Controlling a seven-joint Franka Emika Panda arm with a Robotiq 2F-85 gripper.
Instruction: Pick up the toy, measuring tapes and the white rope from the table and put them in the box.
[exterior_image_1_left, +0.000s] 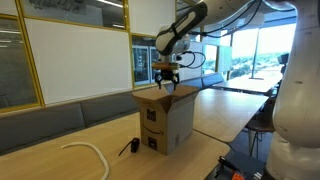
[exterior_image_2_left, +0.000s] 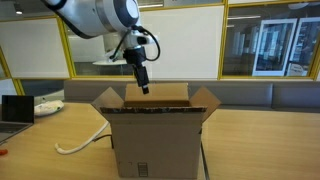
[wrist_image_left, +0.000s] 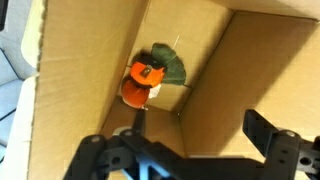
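Black claw (exterior_image_1_left: 166, 74) wide open, empty, above open brown cardboard box (exterior_image_1_left: 165, 122); orange-red measuring tape (wrist_image_left: 143, 82) touching green-leafed orange rounded toy (wrist_image_left: 169, 64) inside; long white rope (exterior_image_1_left: 88, 145) on desk (exterior_image_1_left: 232, 116)

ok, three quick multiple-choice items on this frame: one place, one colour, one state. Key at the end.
1. Where is the long white rope relative to the brown cardboard box?
A inside it; B on the floor; C on the table beside it.
2. Colour of the small measuring-tape case beside the rounded green-leafed toy in the box?
A orange-red; B blue; C white.
3. The gripper is:
A shut on the rope; B open, empty, above the box; C shut on the toy.
Key: C, rope curves on the tabletop in both exterior views; A, wrist view shows it; B, jaws apart, nothing between.
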